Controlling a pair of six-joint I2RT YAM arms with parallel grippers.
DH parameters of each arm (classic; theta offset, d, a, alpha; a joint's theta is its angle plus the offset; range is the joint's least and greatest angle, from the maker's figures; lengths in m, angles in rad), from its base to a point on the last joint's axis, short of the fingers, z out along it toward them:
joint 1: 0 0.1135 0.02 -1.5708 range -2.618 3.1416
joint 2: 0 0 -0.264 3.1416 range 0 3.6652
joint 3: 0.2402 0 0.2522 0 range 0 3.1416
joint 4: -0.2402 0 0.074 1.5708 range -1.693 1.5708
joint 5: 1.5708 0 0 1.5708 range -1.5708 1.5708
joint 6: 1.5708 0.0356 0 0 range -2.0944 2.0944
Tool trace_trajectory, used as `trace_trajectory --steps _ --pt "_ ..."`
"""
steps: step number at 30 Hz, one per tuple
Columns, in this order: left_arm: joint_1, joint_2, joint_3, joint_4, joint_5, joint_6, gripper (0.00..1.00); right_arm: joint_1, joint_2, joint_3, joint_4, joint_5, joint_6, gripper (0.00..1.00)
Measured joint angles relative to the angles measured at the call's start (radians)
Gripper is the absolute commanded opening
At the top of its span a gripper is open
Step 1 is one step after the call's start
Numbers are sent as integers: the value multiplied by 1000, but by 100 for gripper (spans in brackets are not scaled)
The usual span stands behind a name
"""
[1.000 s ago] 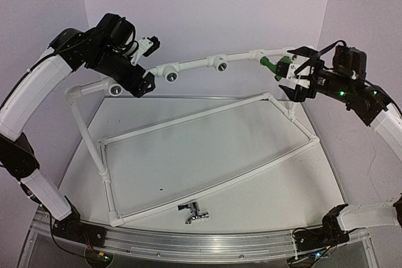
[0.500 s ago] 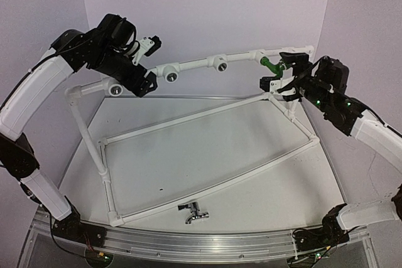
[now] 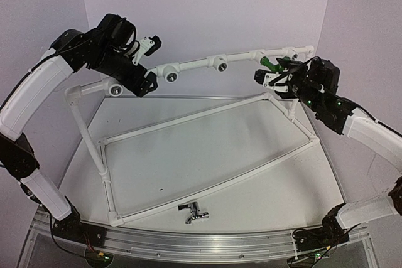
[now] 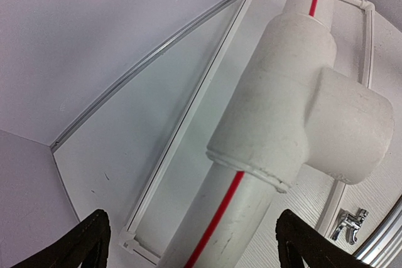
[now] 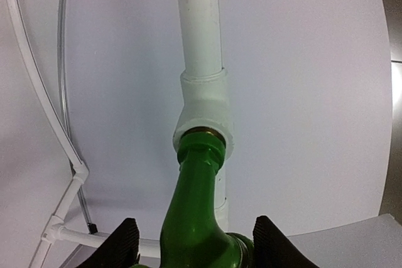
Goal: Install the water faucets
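Right claw (image 5: 193, 243) straddled the green faucet (image 5: 200, 180), one finger on each side; could not tell whether it was pinching or standing just clear. Green faucet sat threaded into a white pipe socket (image 5: 202, 108). Left claw (image 4: 196, 246) gaped wide around a pipe tee (image 4: 295, 92), not touching it. Chrome faucet (image 3: 195, 213) lay on the table (image 3: 264, 186) by its near edge.

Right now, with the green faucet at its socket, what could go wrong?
The right gripper flanks the green faucet; a loose hold may slip when turning it in the socket. The left gripper stands open around the pipe, so the frame could twist. The chrome faucet lies near the table's front edge; an arm might knock it.
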Motion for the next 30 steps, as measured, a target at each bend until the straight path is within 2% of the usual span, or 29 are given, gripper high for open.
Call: trace_trajectory --steps 5,11,25,30 --pt "0 0 0 4 1 -1 90 2 1 9 -35 6 191 46" --pt "0 0 0 7 2 -1 90 3 3 59 -126 -11 450 29" --pt "0 0 -1 9 0 -2 90 -8 25 123 -235 -95 1135 21" --pt "3 -4 -11 26 -4 -2 90 -27 44 152 -258 -156 1326 18"
